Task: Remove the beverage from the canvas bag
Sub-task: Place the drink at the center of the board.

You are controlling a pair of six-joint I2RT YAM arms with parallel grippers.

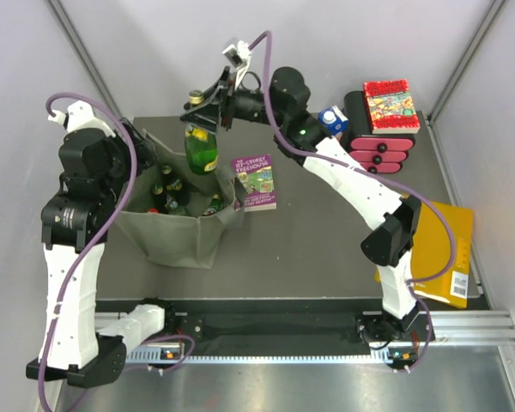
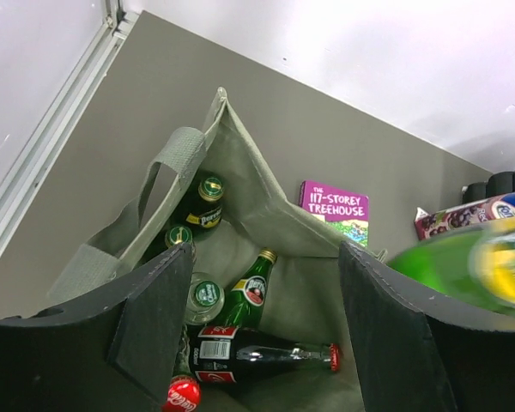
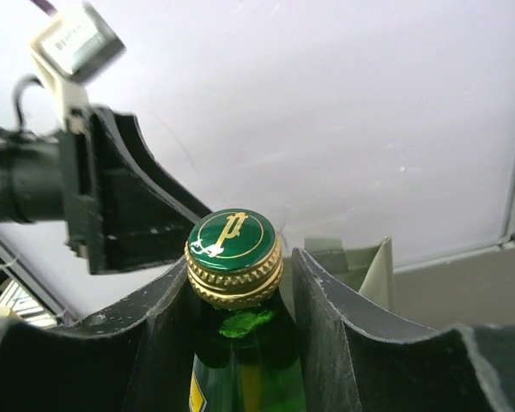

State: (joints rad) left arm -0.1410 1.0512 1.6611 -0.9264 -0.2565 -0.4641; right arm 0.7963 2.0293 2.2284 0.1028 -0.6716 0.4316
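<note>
The olive canvas bag (image 1: pixel 184 236) stands open on the left of the table, with several bottles inside. My right gripper (image 1: pixel 206 105) is shut on the neck of a green Perrier bottle (image 1: pixel 201 148), which hangs upright above the bag's far rim. In the right wrist view the fingers (image 3: pixel 326 300) clamp just under the gold-and-green cap (image 3: pixel 233 236). My left gripper (image 2: pixel 266 257) is open over the bag's mouth (image 2: pixel 240 172) and holds nothing. Below it lie a second green bottle (image 2: pixel 249 292) and a cola bottle (image 2: pixel 257 354). The lifted bottle (image 2: pixel 463 266) shows blurred at the right.
A purple book (image 1: pixel 256 180) lies just right of the bag. At the back right a pink drawer box (image 1: pixel 382 148) has a red book (image 1: pixel 390 105) on top and a blue carton (image 1: pixel 332 120) beside it. A yellow book (image 1: pixel 442 249) lies at the right edge.
</note>
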